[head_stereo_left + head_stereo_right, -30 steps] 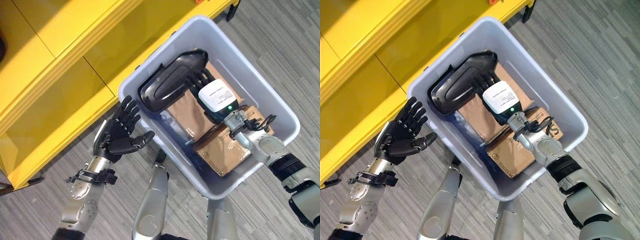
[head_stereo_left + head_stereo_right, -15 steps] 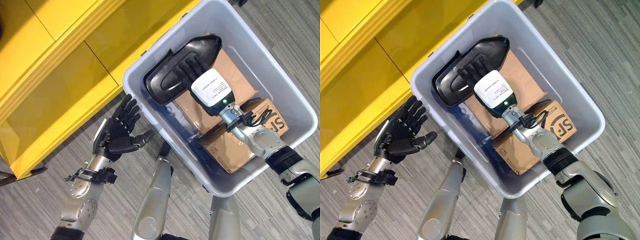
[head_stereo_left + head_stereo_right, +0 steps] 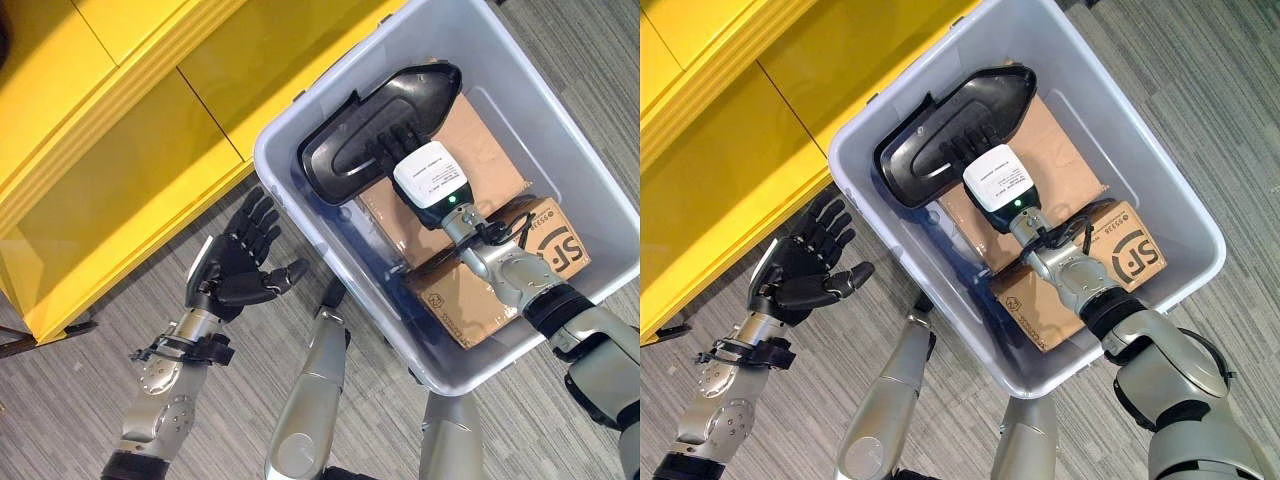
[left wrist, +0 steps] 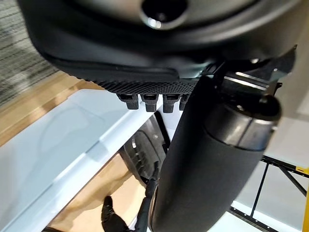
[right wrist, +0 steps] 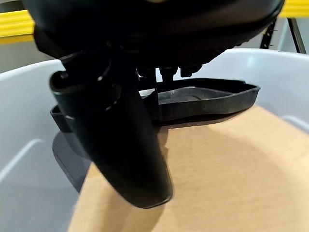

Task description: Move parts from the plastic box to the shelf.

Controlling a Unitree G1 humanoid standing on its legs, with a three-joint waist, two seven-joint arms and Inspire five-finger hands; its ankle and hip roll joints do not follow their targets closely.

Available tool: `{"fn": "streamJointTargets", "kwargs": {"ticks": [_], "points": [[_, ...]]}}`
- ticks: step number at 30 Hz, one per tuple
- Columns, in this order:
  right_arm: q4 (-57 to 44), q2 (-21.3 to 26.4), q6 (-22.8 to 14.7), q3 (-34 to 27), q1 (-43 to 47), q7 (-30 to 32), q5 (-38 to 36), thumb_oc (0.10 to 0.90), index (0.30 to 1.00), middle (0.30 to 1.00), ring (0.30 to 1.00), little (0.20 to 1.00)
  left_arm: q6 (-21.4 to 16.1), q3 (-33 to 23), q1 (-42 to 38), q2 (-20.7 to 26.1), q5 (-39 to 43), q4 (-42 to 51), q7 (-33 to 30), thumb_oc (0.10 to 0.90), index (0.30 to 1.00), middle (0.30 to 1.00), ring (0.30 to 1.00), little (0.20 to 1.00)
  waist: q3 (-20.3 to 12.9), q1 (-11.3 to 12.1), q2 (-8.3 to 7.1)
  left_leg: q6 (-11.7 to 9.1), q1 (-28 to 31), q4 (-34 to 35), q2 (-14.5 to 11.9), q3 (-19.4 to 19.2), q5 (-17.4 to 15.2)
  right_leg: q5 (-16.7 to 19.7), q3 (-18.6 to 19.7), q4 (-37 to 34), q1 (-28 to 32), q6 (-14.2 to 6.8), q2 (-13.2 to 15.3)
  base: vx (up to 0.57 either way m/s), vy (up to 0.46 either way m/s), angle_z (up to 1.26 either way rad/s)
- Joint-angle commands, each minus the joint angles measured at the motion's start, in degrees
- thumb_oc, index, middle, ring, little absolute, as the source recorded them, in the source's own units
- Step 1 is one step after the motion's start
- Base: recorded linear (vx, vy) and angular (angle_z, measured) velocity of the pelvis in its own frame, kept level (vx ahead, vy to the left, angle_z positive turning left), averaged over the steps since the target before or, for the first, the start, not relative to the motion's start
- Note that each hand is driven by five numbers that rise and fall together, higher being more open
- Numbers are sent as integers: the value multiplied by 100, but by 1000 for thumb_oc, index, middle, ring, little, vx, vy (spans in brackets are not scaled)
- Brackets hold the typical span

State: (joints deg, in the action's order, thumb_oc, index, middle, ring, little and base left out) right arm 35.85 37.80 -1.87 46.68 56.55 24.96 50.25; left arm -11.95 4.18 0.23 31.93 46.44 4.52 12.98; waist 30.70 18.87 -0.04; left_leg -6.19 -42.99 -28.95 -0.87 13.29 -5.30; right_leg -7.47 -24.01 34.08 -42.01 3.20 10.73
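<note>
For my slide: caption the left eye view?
Right hand reaches for black part inside grey plastic box; open left hand waits outside.

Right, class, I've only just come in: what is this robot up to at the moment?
The robot's right hand is reaching into a grey plastic box on the floor, fingers laid over a black moulded plastic part that lies on cardboard boxes inside it. It does not grip the part yet. The left hand waits open outside the box, beside the yellow shelf. Nothing has reached the shelf.
</note>
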Motion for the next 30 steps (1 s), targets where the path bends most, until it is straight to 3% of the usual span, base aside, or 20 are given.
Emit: {"fn": "streamJointTargets", "kwargs": {"ticks": [1,11,18,19,20,21,30], "points": [[342,-25,148,188,670,31,-305,900,1000,1000,1000,1000,-476,89,-185,157,-113,612,126,900,1000,1000,1000,1000,-91,102,352,447,-233,1483,65,-637,1262,-1354,527,1343,534,-90,-348,0,0,0],[1049,-140,91,561,1047,-456,-644,900,1000,1000,1000,1000,-465,211,-290,165,-126,556,56,900,1000,1000,1000,1000,-91,174,458,441,-418,1401,59,-610,1282,-1397,496,1509,339,-74,-300,1,-3,1],[1530,-203,289,841,1268,-661,-931,900,1000,1000,1000,1000,-483,277,-326,190,-112,541,86,900,1000,1000,1000,1000,-91,243,494,444,-464,1389,55,-577,1287,-1411,468,1567,297,-70,-275,0,0,0],[1597,-222,330,859,1296,-723,-948,839,915,915,915,915,-486,293,-335,191,-114,540,87,900,1000,1000,1000,1000,-91,252,501,441,-464,1393,54,-574,1289,-1413,460,1567,296,-73,-268,0,0,0],[1624,-228,377,879,1315,-753,-939,561,525,525,525,525,-495,309,-341,191,-104,537,85,900,1000,1000,1000,1000,-91,255,503,441,-463,1395,54,-572,1291,-1413,451,1563,295,-73,-264,0,0,0],[1652,-233,412,891,1328,-770,-923,400,300,300,300,300,-499,320,-345,188,-102,536,76,900,1000,1000,1000,1000,-91,258,503,440,-462,1397,55,-572,1292,-1414,448,1555,300,-71,-263,0,0,0],[2304,-274,657,834,1343,-194,-898,400,300,300,300,300,-588,415,-403,163,-70,529,45,900,1000,1000,1000,1000,-91,256,543,441,-325,1517,50,-601,1304,-1332,436,1316,463,-107,-269,-8,14,4]]}}
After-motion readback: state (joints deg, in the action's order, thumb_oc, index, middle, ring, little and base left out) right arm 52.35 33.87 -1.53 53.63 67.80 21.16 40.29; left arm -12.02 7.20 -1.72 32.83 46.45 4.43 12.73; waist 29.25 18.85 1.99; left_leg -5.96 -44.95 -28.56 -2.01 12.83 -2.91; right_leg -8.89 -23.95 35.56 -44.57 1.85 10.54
